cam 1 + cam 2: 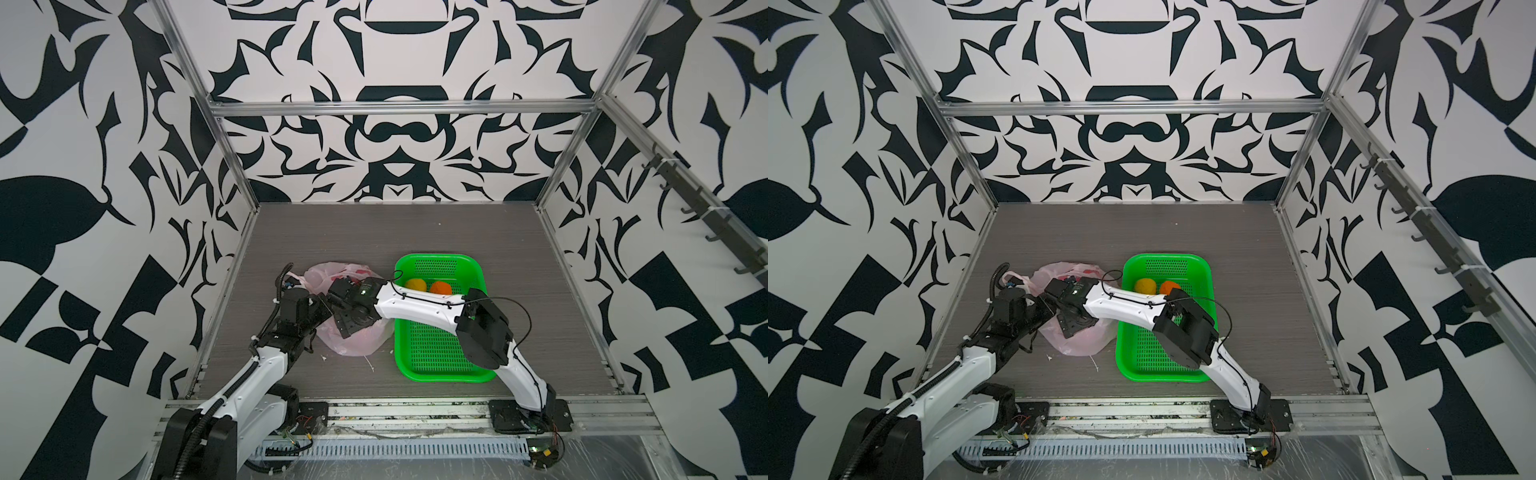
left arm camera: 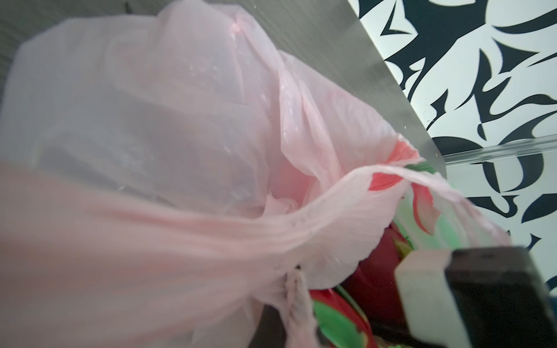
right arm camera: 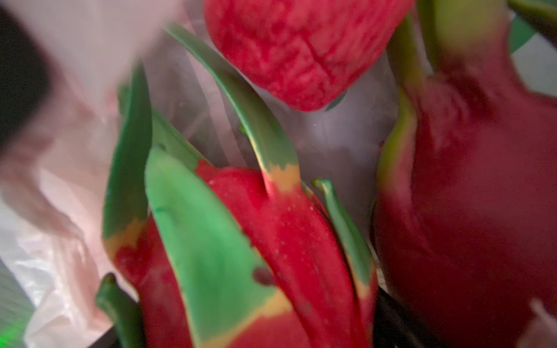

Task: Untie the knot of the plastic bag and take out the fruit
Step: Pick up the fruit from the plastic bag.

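Plastic bag [image 1: 357, 343]: thin, pale pink, translucent and crumpled, with red print near the rim. It lies on the grey worktop [image 1: 374, 232], just beside the green basket [image 1: 436, 370]. Mouth open.

Inside, close together:
- a magenta dragon fruit [image 3: 271, 241] with green-tipped scales
- a second dragon fruit [image 3: 482, 195]
- a red round fruit [image 3: 301, 51]

Yellow round fruit [image 1: 415, 285] and orange round fruit [image 1: 440, 287] sit side by side at the basket's far end.

Left pincer [image 1: 324, 309] is clenched on the bag's rim film, which is drawn taut. Right pincer [image 1: 338, 293] is spread wide in the bag's mouth; cannot tell whether it touches fruit.
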Robot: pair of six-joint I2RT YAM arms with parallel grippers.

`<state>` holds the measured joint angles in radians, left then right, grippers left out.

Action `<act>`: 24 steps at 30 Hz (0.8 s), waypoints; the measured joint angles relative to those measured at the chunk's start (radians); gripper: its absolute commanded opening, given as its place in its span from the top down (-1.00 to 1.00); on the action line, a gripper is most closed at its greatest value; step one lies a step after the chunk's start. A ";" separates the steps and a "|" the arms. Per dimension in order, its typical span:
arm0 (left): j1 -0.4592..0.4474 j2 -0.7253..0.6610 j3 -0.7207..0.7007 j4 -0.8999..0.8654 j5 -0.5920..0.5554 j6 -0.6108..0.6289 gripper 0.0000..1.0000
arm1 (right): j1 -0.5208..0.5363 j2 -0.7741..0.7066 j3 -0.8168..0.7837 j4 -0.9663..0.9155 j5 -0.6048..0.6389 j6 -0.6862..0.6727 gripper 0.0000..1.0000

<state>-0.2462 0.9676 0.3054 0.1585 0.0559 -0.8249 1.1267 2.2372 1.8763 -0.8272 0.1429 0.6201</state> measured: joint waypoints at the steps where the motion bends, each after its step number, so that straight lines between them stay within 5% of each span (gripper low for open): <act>1: 0.000 0.004 0.005 0.001 -0.003 0.004 1.00 | 0.000 -0.005 -0.008 0.003 0.000 -0.003 1.00; 24: 0.000 0.024 0.037 0.003 -0.029 0.046 1.00 | 0.001 -0.146 -0.098 0.040 0.064 -0.014 1.00</act>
<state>-0.2462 0.9913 0.3420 0.1612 0.0265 -0.7792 1.1275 2.0914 1.7786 -0.7876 0.2073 0.6064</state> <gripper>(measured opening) 0.045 0.916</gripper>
